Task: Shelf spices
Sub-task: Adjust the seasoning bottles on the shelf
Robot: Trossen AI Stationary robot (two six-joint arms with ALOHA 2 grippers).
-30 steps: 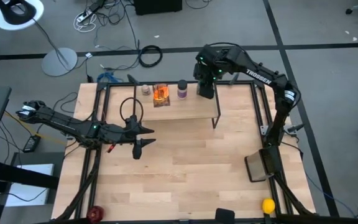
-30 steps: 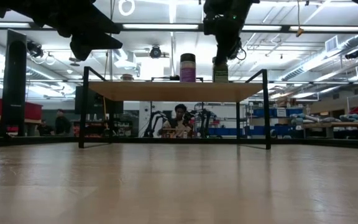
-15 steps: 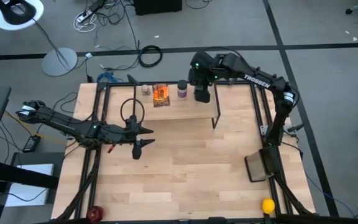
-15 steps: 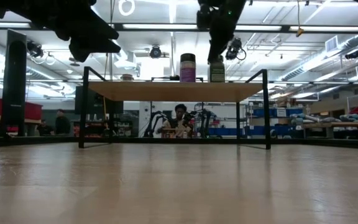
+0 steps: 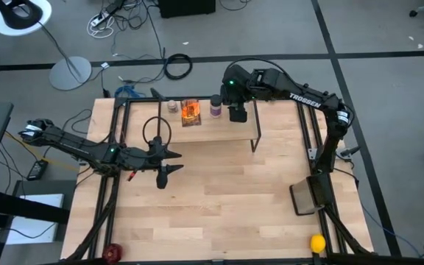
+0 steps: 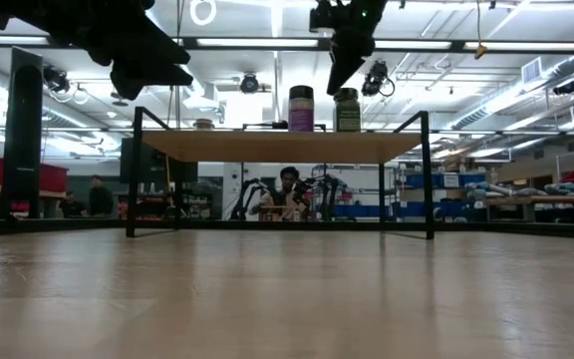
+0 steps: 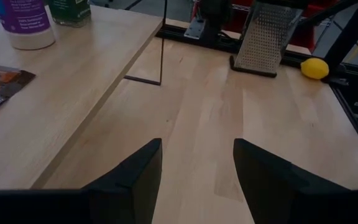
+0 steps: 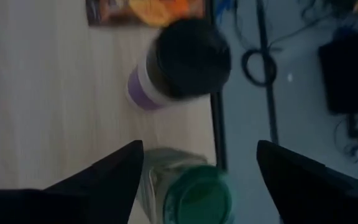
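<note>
The right gripper (image 5: 238, 112) hangs above the far right end of the shelf (image 5: 227, 131), and its wrist view shows its two fingers (image 8: 98, 180) spread wide with the green-lidded jar (image 8: 188, 190) standing free in the gap between them, touched by neither. The high view hides that jar under the arm; the low view shows it upright on the shelf board (image 6: 347, 110), just beside the dark-lidded purple-labelled jar (image 6: 301, 109), with the gripper's fingertip down level with the jar tops. Along the board in the high view come the purple-labelled jar (image 5: 216, 107), then the brown-orange packet (image 5: 191, 112) lying flat, then the tiny pale-capped jar (image 5: 172, 107). The left gripper (image 5: 165, 174) waits over the tabletop (image 5: 227, 199) in front of the shelf's left end, its fingers (image 7: 129, 180) apart and holding nothing. Only its wrist view shows the metal grater (image 7: 263, 38) and yellow ball (image 7: 316, 68) close up at the table's edge.
</note>
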